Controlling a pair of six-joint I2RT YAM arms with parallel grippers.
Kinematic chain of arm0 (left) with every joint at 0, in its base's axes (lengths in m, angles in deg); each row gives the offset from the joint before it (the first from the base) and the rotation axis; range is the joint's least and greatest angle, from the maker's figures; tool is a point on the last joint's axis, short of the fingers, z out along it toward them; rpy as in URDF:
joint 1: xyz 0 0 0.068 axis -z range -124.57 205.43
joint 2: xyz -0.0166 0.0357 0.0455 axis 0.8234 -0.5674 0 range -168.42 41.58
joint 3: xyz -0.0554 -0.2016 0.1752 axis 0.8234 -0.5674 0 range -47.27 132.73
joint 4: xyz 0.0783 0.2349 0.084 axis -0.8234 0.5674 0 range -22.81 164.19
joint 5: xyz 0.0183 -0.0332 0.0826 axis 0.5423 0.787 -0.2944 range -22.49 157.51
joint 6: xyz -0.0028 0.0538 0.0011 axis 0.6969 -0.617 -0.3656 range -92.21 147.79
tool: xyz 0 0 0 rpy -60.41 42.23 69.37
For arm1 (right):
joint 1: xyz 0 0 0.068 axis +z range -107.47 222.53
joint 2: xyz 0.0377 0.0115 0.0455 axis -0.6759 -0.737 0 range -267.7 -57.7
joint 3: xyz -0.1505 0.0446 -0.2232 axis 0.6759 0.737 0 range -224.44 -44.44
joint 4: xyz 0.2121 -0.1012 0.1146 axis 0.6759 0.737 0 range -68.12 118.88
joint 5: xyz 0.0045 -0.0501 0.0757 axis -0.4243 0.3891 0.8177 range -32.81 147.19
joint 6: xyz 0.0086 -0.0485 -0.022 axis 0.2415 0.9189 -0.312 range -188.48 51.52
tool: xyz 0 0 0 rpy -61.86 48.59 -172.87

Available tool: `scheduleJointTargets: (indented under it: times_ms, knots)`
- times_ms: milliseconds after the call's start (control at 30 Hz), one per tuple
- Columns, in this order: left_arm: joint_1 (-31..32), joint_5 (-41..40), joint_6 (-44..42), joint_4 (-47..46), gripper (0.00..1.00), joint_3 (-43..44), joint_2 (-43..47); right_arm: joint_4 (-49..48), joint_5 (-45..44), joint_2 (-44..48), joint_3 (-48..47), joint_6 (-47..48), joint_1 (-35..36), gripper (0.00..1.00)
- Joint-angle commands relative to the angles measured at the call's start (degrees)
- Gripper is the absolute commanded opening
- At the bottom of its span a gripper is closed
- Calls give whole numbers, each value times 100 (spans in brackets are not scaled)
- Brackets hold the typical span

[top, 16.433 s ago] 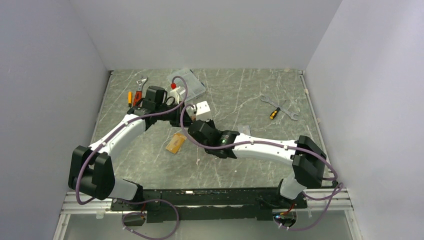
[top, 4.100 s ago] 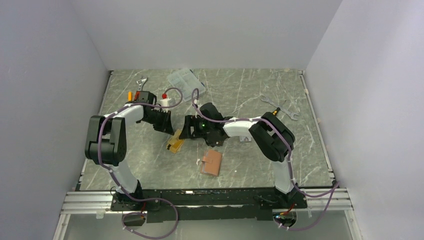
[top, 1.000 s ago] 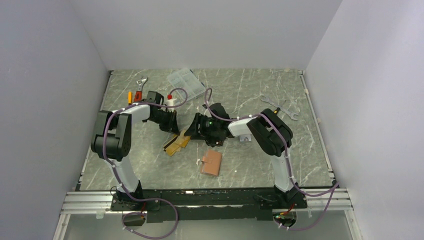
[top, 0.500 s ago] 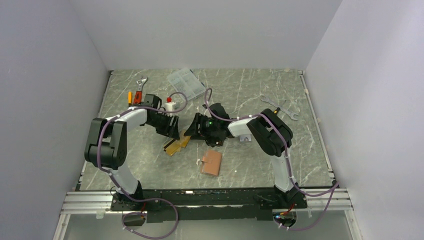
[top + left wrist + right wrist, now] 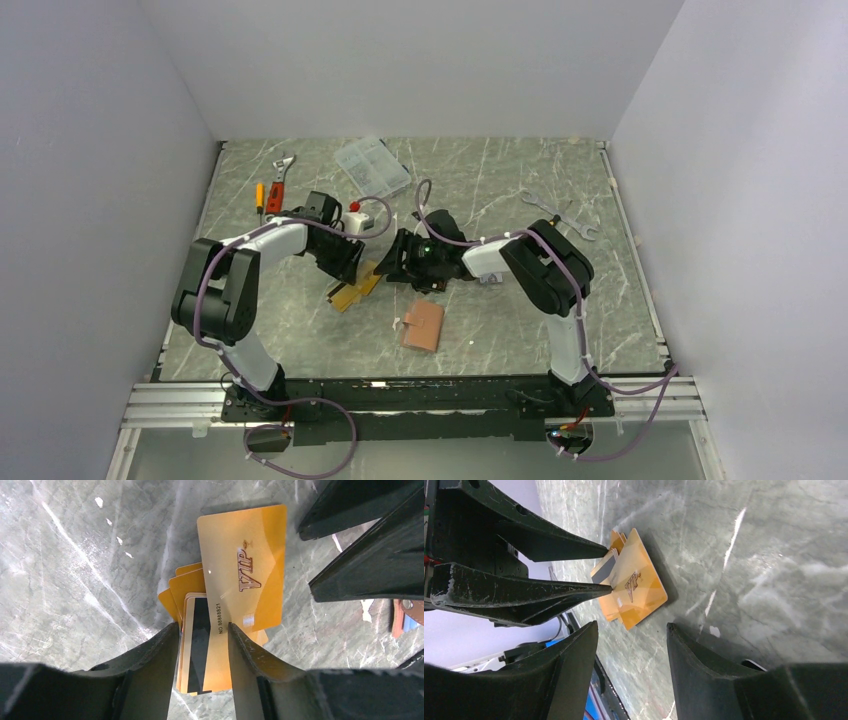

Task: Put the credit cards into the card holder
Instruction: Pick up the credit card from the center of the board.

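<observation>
The credit cards (image 5: 245, 570) lie fanned on the tabletop (image 5: 480, 330), with the card holder (image 5: 422, 325) apart, nearer the bases. The left claw (image 5: 200, 630) stands half-wide, tips down on the stack, gripping nothing that I can see. The right claw (image 5: 631, 630) gapes empty beside it. It is probably best to slide only the top card clear, then pinch its free edge

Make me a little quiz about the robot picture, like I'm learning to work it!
1. True or false: the credit cards are inside the pink card holder.
2. Which word is printed on the top gold card? A) VIP B) BANK C) GOLD
3. What is the right tool holding?
Key: 1 false, they lie fanned on the table; 2 A; 3 nothing, it is open.
</observation>
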Motion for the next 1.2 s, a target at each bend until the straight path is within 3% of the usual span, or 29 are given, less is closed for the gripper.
scheduleJointTargets:
  times_ms: [0, 600, 900, 1167]
  knots:
    - [122, -352, -184, 71, 45, -85, 54, 304, -294, 74, 279, 57, -114, 57]
    - [231, -164, -131, 78, 35, -142, 93, -440, -60, -635, -138, -487, -116, 57]
    - [227, 47, -49, 171, 28, -39, -8, -1999, 283, -944, 185, -1499, -132, 56]
    - [231, 92, -113, 168, 25, -33, -46, -2154, 231, -954, 40, -1658, -89, 47]
